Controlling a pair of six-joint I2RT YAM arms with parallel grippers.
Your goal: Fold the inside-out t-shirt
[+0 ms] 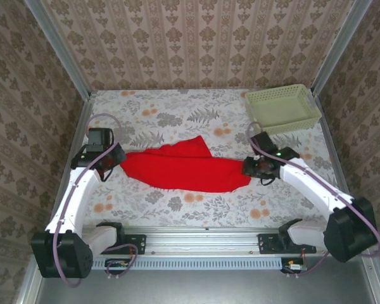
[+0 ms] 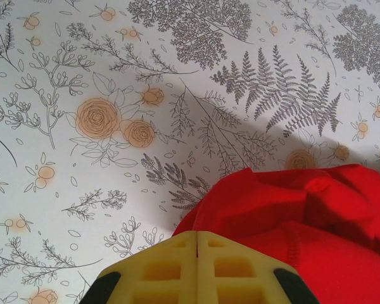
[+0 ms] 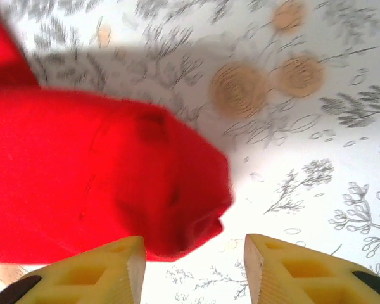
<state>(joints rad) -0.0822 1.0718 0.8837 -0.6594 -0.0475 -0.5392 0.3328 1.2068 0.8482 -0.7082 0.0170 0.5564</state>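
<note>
1. Floral-printed table (image 1: 177,107) between wallpapered walls, with a pale green basket (image 1: 282,107) at the far right corner.
2. Bright red inside-out t-shirt (image 1: 183,168) bunched in a long band across the table's middle, well apart from the basket.
3. At the cloth's left end, left gripper (image 2: 196,253): yellow fingers pressed flat together, no cloth seen between them, red fabric right at their tips.
4. At the cloth's right end, right gripper (image 3: 193,266): fingers spread apart, holding nothing, the rounded red end just ahead of one finger; somewhat blurred.
</note>
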